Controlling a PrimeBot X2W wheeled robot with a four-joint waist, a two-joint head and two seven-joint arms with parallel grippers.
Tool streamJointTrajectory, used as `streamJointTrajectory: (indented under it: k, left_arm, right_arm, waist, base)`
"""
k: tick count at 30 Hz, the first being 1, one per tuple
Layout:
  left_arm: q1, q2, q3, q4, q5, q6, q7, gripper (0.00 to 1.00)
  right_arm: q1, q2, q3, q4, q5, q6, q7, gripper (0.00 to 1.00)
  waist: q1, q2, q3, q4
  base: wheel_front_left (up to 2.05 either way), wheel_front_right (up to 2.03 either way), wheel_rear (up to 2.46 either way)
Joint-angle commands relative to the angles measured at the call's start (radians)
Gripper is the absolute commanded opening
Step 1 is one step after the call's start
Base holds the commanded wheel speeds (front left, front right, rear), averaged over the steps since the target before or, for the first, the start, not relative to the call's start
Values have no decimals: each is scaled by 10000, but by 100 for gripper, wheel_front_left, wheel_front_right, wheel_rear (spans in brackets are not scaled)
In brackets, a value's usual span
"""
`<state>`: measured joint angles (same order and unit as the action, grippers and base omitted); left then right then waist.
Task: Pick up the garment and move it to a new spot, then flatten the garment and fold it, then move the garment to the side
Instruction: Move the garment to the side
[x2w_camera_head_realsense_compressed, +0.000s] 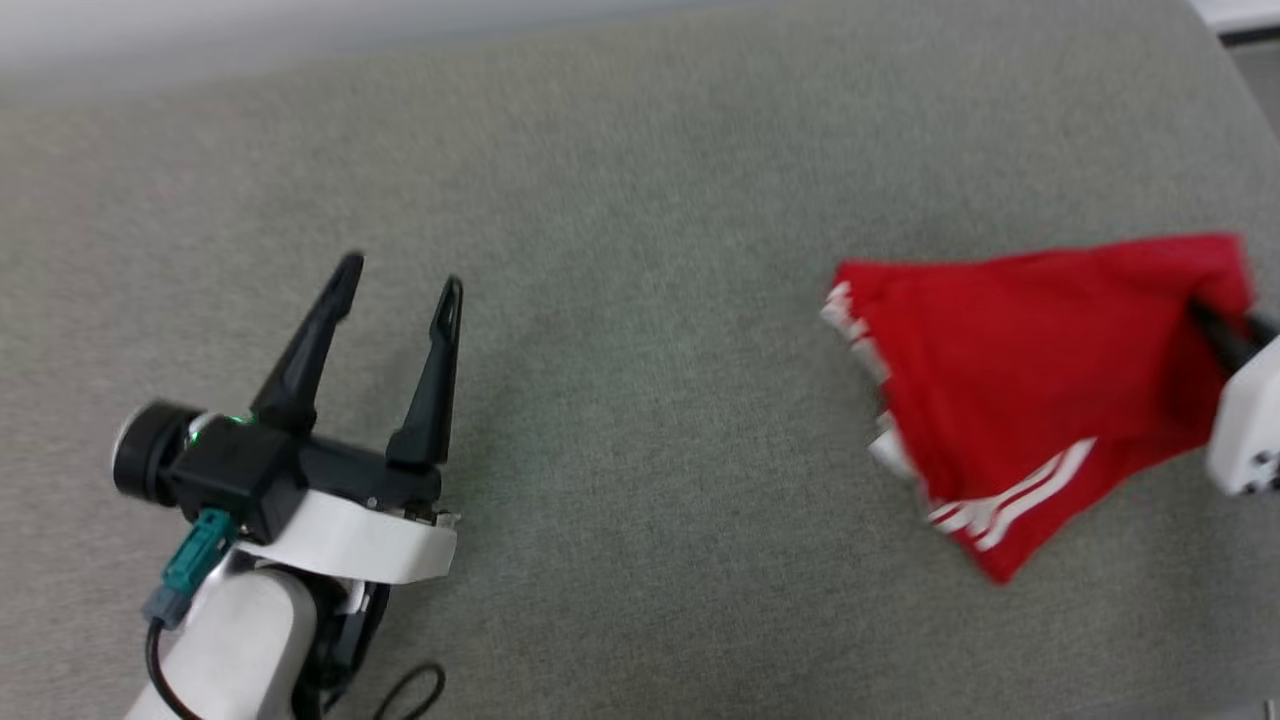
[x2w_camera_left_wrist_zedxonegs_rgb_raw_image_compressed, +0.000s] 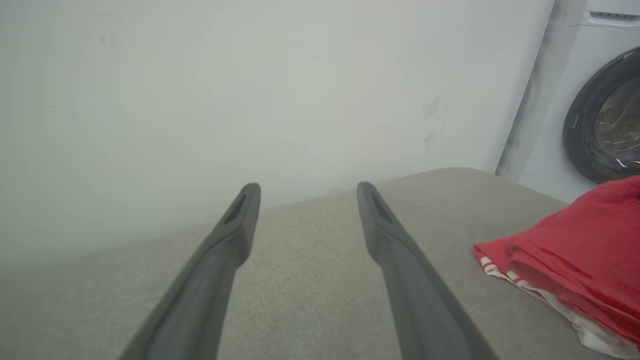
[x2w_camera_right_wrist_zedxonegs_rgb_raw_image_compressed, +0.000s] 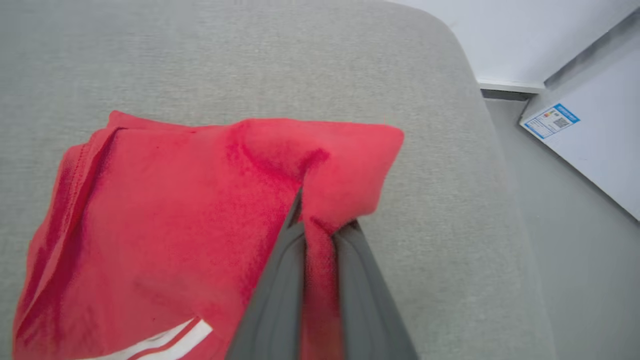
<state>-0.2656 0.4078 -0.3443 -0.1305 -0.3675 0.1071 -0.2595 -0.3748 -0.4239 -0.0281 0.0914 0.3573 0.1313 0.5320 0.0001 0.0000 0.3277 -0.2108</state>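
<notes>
Two end effectors are over the grey fabric-covered table (x2w_camera_head_realsense_compressed: 640, 200). At the right edge of the head view, the right end effector (x2w_camera_right_wrist_zedxonegs_rgb_raw_image_compressed: 322, 220) pinches a corner of the bunched red jersey-style garment with white stripes (x2w_camera_head_realsense_compressed: 1020, 370). The left end effector (x2w_camera_head_realsense_compressed: 400, 275), at lower left, is spread wide and empty.

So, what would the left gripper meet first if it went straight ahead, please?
Probably the pale wall beyond the grey fabric surface; the open left gripper points clear of the red garment.
</notes>
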Motion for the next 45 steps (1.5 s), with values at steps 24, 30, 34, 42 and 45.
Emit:
streamJointTrajectory:
  k: [24, 30, 34, 42, 45]
  left_arm:
    - [-1751, -48, -47, -186, 258, -517, -53, 100]
    - [-998, -245, 281, 162, 99, -287, -62, 100]
    - [-231, -463, 537, 367, -57, -80, -61, 100]
    - [1088, -932, 704, 891, -204, 91, -54, 100]
    - [1269, -1042, 664, 1034, -207, 48, -54, 100]
  right_arm:
    - [-2146, 204, -5434, 2288, -3484, -14, -2417, 100]
    - [-1600, 748, -5863, 2162, -4071, -15, -3891, 100]
    - [-913, 1011, -5590, 1922, -3913, -12, -4669, 100]
    - [805, 1793, -4385, 1303, -3175, -12, -5384, 100]
    - [1229, 1984, -4027, 1132, -3012, -12, -5483, 100]
  waist:
    - [-1, 0, 2806, 880]
    - [-1, 0, 1743, 934]
    - [-1, 0, 873, 995]
    - [-1, 0, -734, 1403]
    - [-1, 0, -1087, 1586]
  base:
    - [0, 0, 0]
    - [0, 0, 0]
    - [0, 0, 0]
    - [0, 0, 0]
    - [0, 0, 0]
